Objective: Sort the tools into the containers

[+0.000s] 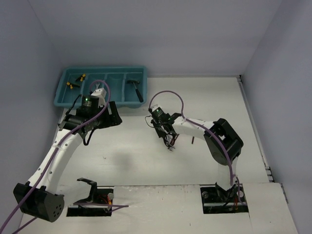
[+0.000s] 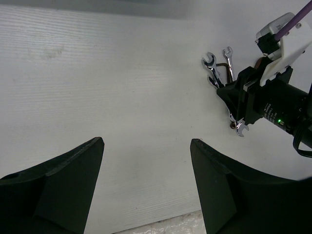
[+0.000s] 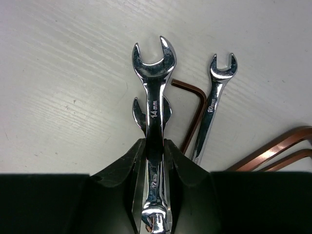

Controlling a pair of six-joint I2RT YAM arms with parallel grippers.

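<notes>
While the left pincer [image 2: 146, 141] gapes wide, the right pincer [image 3: 155, 146] grips a silver steel wrench [image 3: 154, 73]. Reddish L-shaped keys [image 3: 273, 148] lie lower right.

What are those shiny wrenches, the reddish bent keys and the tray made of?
The wrenches look like chromed steel: mirror-bright, stamped markings. The bent keys seem metal with a glossy coppery-red coating. The tray is likely moulded plastic: uniform teal.

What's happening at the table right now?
The right arm has its jaws closed on the 14 mm wrench, which is stacked over another wrench on the table. A third wrench and red keys lie beside them. The left arm is near the tray, jaws open and empty. The tray holds a hammer and yellow-and-black pieces.
</notes>
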